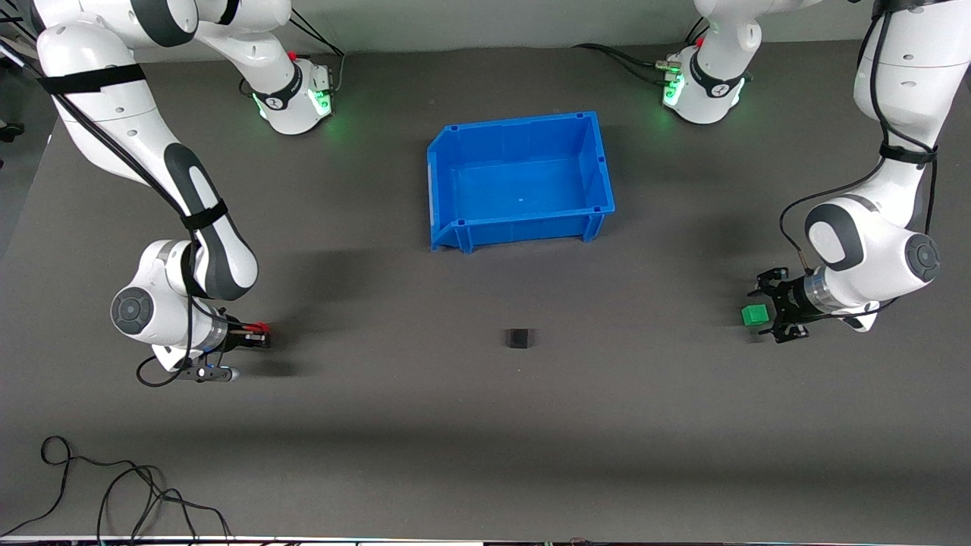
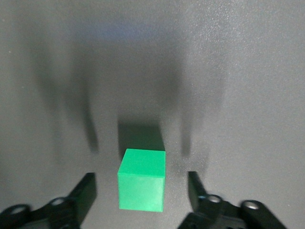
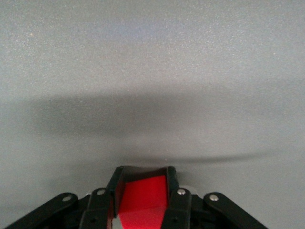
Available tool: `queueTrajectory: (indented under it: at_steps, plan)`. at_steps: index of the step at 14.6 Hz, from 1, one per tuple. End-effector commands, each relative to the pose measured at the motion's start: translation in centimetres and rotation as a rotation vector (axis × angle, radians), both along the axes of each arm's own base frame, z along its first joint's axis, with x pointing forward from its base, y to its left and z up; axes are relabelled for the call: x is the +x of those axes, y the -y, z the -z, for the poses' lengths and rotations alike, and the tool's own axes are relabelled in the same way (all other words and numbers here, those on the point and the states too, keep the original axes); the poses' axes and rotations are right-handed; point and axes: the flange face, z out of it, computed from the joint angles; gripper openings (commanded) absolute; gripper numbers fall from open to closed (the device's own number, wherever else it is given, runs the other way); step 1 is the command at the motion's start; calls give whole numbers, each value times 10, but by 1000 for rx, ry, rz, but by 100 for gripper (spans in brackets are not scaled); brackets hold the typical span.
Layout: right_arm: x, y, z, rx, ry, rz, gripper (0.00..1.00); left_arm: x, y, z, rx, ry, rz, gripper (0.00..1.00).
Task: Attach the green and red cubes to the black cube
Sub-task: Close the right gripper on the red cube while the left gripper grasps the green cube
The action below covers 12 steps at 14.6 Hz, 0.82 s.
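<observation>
The black cube [image 1: 518, 338] sits on the grey mat near the middle, nearer to the front camera than the blue bin. The green cube [image 1: 754, 315] rests on the mat toward the left arm's end. My left gripper [image 1: 765, 313] is low around it, open, one finger [image 2: 86, 191] on each side with gaps; the cube [image 2: 141, 179] stands between them. My right gripper [image 1: 262, 334] is shut on the red cube [image 1: 260, 327] just over the mat at the right arm's end. In the right wrist view the red cube [image 3: 142, 200] fills the gap between the fingers.
An empty blue bin [image 1: 455, 163] stands at the middle of the table, farther from the front camera than the black cube. Loose black cables [image 1: 114, 493] lie at the table's near edge toward the right arm's end.
</observation>
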Motion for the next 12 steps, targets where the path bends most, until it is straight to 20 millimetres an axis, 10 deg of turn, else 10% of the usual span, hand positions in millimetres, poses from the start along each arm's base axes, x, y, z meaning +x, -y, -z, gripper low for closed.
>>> queueTrajectory:
  at_steps: [1,8,12]
  plan:
    - [-3,3,6,12,17,-8,24,-5,-2,-3,2,15,13,36]
    - [1,0,-17,156,1,177,0,2,-14,-13,2,40,18,10]
    - [3,-1,-25,172,1,213,0,29,25,-43,-11,83,89,6]
